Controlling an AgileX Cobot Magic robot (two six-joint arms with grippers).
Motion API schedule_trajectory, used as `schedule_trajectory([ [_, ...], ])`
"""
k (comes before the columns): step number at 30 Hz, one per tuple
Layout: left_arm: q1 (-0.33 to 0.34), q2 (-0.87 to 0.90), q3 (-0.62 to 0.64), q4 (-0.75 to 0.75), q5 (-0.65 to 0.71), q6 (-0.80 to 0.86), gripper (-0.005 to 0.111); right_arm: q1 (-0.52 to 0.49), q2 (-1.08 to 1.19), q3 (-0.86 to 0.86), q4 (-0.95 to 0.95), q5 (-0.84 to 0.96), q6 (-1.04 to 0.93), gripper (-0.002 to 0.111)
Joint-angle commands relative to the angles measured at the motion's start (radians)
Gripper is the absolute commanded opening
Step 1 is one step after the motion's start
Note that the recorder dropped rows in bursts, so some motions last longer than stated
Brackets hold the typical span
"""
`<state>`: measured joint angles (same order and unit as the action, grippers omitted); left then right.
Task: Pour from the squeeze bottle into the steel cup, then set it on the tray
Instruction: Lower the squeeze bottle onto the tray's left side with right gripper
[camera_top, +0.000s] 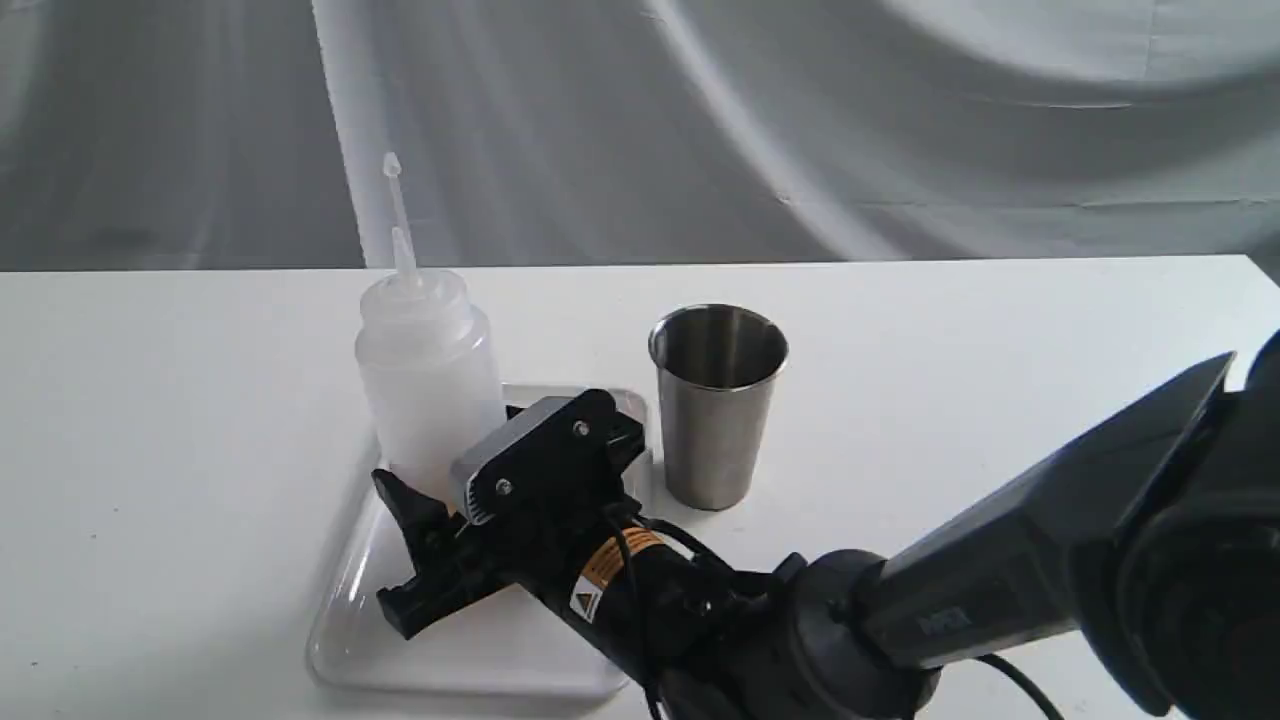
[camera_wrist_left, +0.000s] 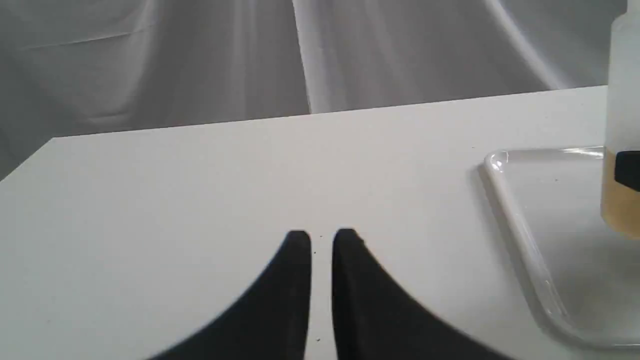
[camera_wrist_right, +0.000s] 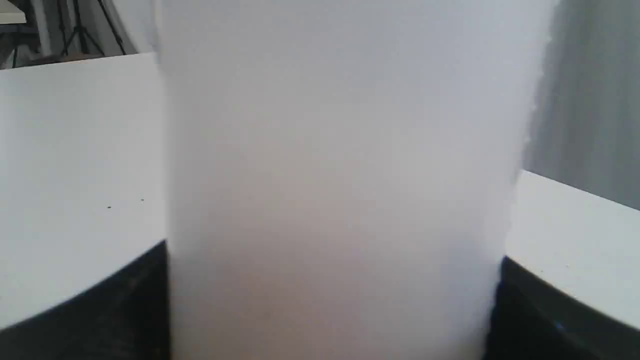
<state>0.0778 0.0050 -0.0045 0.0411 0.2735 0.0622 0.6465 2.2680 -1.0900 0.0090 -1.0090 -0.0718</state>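
The squeeze bottle (camera_top: 430, 370) is held upright in the air above the tray (camera_top: 350, 640), its long nozzle pointing up. Amber liquid shows low in the bottle (camera_wrist_left: 621, 200) in the left wrist view. My right gripper (camera_top: 455, 475) reaches across from the right, one black finger (camera_wrist_right: 125, 310) on each side of the bottle (camera_wrist_right: 340, 175), pressed against its walls. The steel cup (camera_top: 715, 410) stands upright on the table just right of the tray, apart from the gripper. My left gripper (camera_wrist_left: 321, 235) hovers over bare table left of the tray (camera_wrist_left: 525, 240), fingers nearly together and holding nothing.
The white table (camera_top: 1000, 330) extends to the back edge, where a grey cloth backdrop (camera_top: 700, 120) hangs. My right arm (camera_top: 1000, 590) crosses the front right of the table, close to the cup's base.
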Motion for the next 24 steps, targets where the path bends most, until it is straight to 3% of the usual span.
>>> schedule_trajectory([
  [1, 0.003, -0.005, 0.004, 0.0, -0.008, -0.002, 0.008, 0.002, 0.004, -0.005, 0.007, -0.091, -0.02, 0.0],
  [24, 0.003, -0.005, 0.004, 0.0, -0.008, -0.002, 0.008, -0.01, 0.065, -0.057, 0.006, -0.086, -0.055, 0.0],
])
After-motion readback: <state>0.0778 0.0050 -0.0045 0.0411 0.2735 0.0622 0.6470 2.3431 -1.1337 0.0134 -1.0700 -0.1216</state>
